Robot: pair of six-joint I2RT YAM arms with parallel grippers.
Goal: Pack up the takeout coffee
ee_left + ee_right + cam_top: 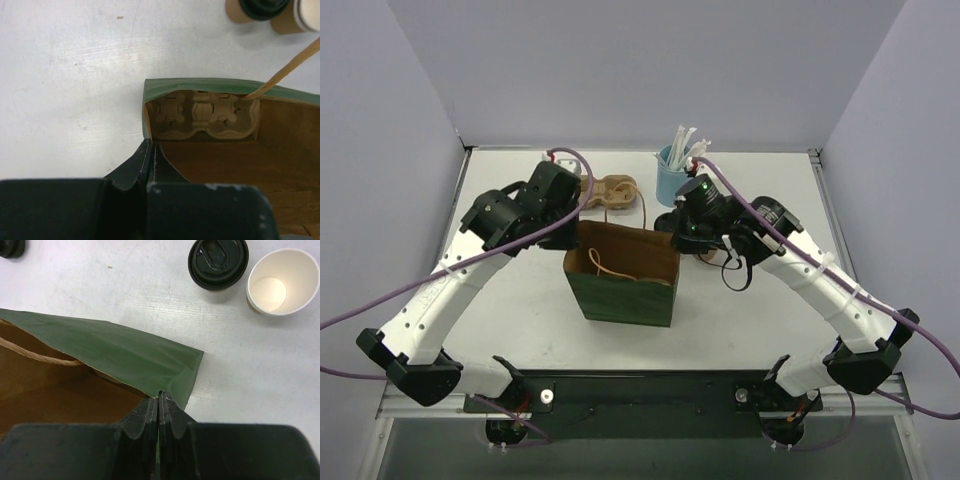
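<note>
Right wrist view shows the takeout coffee (280,282) at upper right, unlidded, standing on the worktop (100,285) outside the green bag (125,355), just beside a lidded cup (218,262). The right fingers (172,417) and the left fingers (137,170) are pressed together, each pair pinching the bag's rim. Best, I judge, to grip firmly and draw gently apart so the mouth gapes. Count: one bag, two tan cups, two pulp carriers (205,115), one straw cup (670,180).
</note>
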